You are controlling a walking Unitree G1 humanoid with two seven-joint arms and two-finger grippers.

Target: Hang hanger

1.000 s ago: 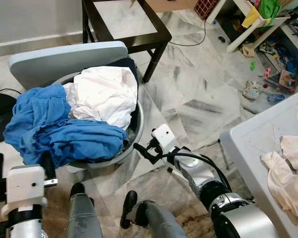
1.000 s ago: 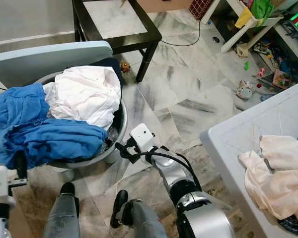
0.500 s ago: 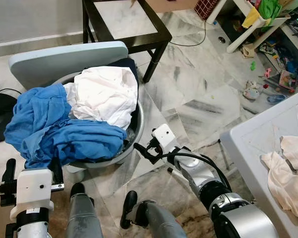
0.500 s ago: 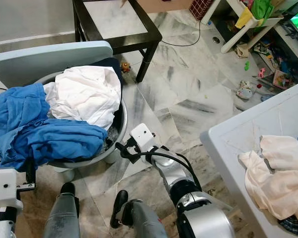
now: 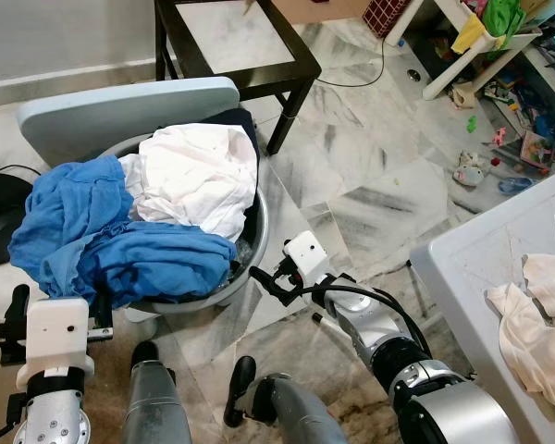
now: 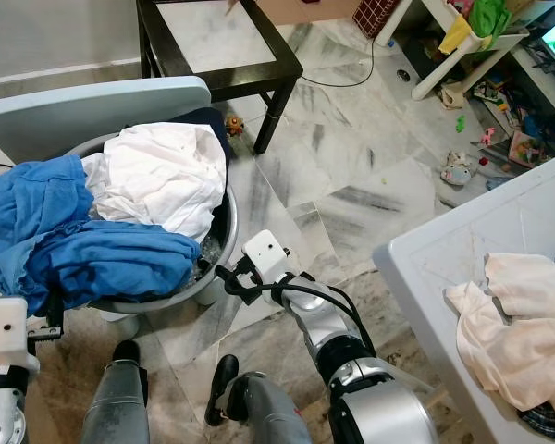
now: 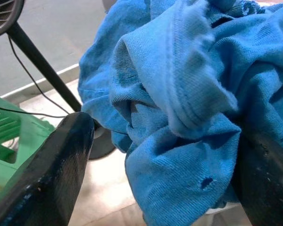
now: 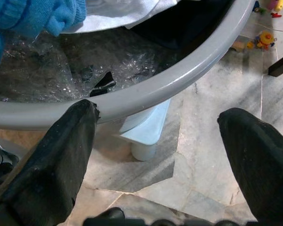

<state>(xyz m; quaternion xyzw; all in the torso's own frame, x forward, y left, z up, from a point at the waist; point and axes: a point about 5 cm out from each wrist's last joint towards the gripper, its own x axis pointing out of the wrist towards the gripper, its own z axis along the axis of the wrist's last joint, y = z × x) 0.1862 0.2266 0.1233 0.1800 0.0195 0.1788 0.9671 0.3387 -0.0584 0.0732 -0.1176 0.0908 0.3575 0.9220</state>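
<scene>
Grey basin [image 5: 255, 248] holds blue cloth [image 5: 111, 240], white cloth [image 5: 199, 176]; black table [image 5: 236, 42] behind.

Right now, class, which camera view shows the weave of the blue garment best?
The left wrist view: the blue garment sits close between the open left gripper fingers, knit and a small hole visible. Both eye views show it draped over the grey basin. The right wrist view catches one corner.

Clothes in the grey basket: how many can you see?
3: a blue garment draped over the basket's near-left rim, a white one piled in the middle, and a dark one peeking behind. More may be buried underneath.
</scene>
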